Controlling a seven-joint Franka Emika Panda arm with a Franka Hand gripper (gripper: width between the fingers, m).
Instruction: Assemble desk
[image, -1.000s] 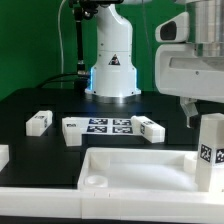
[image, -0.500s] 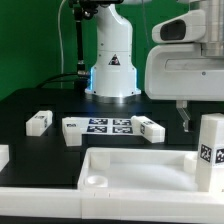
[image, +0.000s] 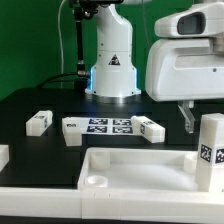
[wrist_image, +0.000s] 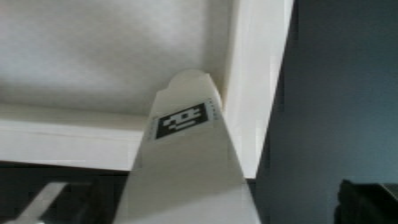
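**White plastic leg on end, jaws slack: one knock could topple it**

White plastic fills the near edge of the black bench. The tabletop panel lies there rim up, with an empty round socket at its corner toward the exterior view's left. At the bench's near corner on the exterior view's right, the upright leg stands on the panel with its tag facing out. The wrist view looks down the leg's length to where its foot meets the panel's corner. How deeply it is seated there cannot be told.

The gripper hangs at the top of that leg. One dark finger shows just beside the leg with a gap between them. In the wrist view, blurred dark shapes sit well apart on either side of it. I judge the jaws spread and holding nothing.

The main risk is the finger so close to the leg's top. A sideways drift during withdrawal could catch the leg and lean it, or pull it out of a shallow seat. If the gripper closes off-centre for another turn, it could twist the leg askew and bind it in the socket. The panel looks unclamped, so a push on the leg could also slide it along the near edge.

Farther back, a loose leg lies flat toward the exterior view's left. A second leg and a third leg lie at either end of the marker board. The arm's base stands at the far edge.
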